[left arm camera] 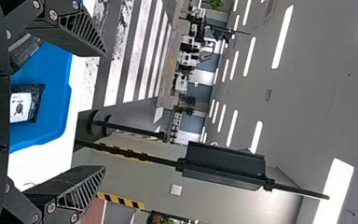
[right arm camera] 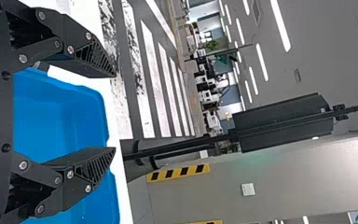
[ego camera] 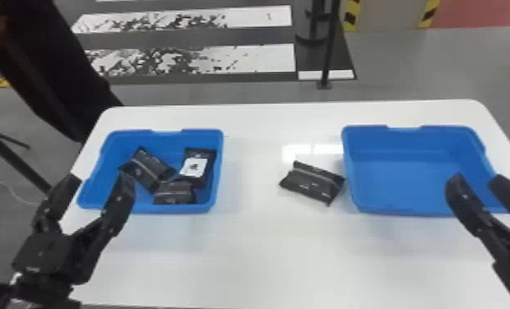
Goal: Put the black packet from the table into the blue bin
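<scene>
On the white table, between two blue bins, a black packet (ego camera: 312,183) lies close to the left wall of the right blue bin (ego camera: 414,212). That bin holds nothing. The left blue bin (ego camera: 151,208) has black packets in it. My left gripper (ego camera: 98,185) stands open over the near left part of the left bin; in the left wrist view the left gripper (left arm camera: 105,111) has nothing between its fingers. My right gripper (ego camera: 476,181) is open over the near right part of the right bin; the right wrist view shows the right gripper (right arm camera: 115,112) with its fingers apart.
In the left bin lie a packet with a white label (ego camera: 193,167) and two other black packets (ego camera: 147,167). The white table (ego camera: 266,254) reaches toward the robot. Behind it a dark pole (ego camera: 329,49) stands on the floor, and a person stands at the back left.
</scene>
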Robot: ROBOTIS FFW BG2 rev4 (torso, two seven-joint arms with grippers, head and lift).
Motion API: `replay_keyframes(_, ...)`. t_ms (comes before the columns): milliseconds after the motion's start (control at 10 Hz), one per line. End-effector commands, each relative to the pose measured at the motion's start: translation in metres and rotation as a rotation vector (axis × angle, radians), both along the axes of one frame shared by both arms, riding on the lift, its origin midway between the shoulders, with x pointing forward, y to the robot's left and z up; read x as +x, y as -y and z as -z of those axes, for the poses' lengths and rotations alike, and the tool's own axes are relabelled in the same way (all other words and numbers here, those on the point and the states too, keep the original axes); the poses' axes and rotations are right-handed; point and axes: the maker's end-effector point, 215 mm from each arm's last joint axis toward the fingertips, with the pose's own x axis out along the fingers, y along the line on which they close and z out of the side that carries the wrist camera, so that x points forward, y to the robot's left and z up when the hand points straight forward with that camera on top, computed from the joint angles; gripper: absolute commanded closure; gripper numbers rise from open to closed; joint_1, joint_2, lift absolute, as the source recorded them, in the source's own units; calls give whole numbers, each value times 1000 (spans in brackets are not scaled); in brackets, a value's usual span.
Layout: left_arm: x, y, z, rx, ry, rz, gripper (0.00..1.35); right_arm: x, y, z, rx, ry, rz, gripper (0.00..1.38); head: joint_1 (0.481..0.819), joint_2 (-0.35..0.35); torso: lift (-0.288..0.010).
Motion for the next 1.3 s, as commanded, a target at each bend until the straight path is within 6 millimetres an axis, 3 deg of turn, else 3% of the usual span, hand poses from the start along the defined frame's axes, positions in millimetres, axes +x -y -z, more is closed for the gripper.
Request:
replay_keyframes(0,1,0,0,1,1,-1,171,0,0,1,1,-2,1,510,695,81,-110)
replay_keyframes(500,4,6,1,13,-3,14,168,0,0,0,-2,0,1,509,695,76,-110)
replay_keyframes(800,21,45,12,11,-17,108,168,1,0,0,1,0,1,510,695,49,-110)
replay_keyframes(1000,45,93,20,7,-23,219,168,1,0,0,-1,2,1,510,695,-4,-110)
replay_keyframes(1200,65,127,33,53,-38,318,168,3,0,-2,-3,7,1,510,695,-68,-110)
